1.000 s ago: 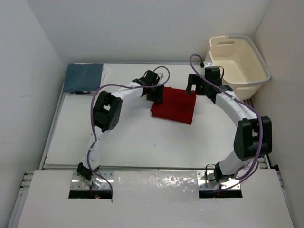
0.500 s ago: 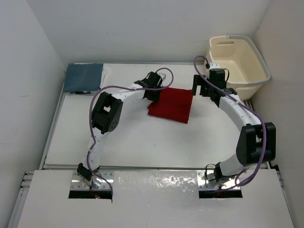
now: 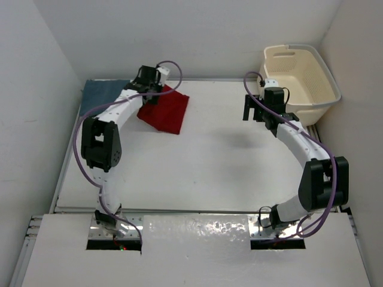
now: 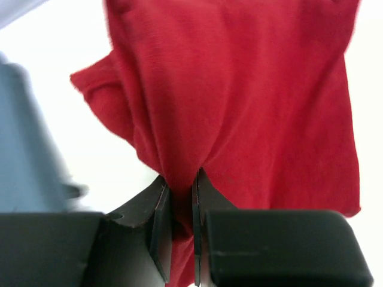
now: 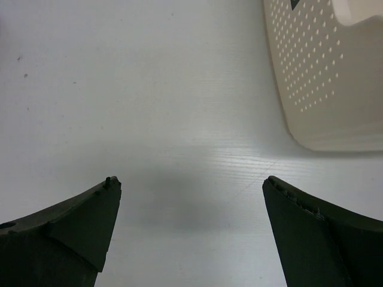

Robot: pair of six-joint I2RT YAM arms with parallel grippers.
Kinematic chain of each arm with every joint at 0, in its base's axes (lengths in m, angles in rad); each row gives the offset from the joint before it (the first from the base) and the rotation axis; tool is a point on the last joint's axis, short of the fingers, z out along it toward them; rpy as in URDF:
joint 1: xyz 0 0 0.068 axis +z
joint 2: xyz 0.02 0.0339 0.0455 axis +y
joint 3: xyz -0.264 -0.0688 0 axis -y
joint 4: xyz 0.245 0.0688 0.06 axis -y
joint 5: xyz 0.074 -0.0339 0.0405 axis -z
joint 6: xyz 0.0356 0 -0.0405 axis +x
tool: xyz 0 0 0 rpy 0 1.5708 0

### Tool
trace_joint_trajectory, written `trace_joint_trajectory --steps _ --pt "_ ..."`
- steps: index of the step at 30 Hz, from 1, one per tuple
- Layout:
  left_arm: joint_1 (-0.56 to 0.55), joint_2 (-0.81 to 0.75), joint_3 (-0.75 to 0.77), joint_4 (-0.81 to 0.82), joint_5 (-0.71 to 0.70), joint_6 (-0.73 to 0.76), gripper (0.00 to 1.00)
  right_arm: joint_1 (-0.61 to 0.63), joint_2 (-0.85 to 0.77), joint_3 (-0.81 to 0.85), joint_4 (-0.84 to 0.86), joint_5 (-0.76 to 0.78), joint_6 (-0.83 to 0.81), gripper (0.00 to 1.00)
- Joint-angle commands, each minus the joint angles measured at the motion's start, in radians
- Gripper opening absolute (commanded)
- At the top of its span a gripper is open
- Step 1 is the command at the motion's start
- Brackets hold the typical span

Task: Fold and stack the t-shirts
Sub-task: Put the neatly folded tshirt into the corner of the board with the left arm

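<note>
A folded red t-shirt (image 3: 164, 110) hangs above the back left of the table, its left edge pinched in my left gripper (image 3: 148, 95). In the left wrist view the black jaws of that gripper (image 4: 179, 191) are shut on a bunch of the red t-shirt (image 4: 251, 101). A folded blue-grey t-shirt (image 3: 103, 95) lies at the far left corner, just left of the red one, and shows blurred as the blue-grey t-shirt (image 4: 27, 137). My right gripper (image 3: 254, 110) hovers open over bare table near the basket, its jaws wide apart around nothing (image 5: 190, 185).
A cream perforated laundry basket (image 3: 314, 75) stands at the back right corner, its wall (image 5: 323, 72) close to the right gripper. White walls close in the table on the left, back and right.
My left gripper has shut on the red t-shirt and carried it from the table's middle back to the back left, beside the blue-grey one. The right gripper drew back slightly toward the basket.
</note>
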Motion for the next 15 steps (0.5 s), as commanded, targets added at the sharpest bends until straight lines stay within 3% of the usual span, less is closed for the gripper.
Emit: trace_joint_trajectory --steps 1,7,15 --pt "0.054 -0.021 0.099 -0.049 -0.021 0.167 0.00 -0.004 -0.026 -0.006 0.030 0.037 -0.021 0.99" --pt "0.155 -0.001 0.228 -0.087 -0.041 0.241 0.00 -0.004 -0.014 -0.009 0.027 0.063 -0.027 0.99" --pt "0.205 0.005 0.365 -0.130 -0.038 0.290 0.00 -0.003 0.011 -0.008 0.019 0.078 -0.024 0.99"
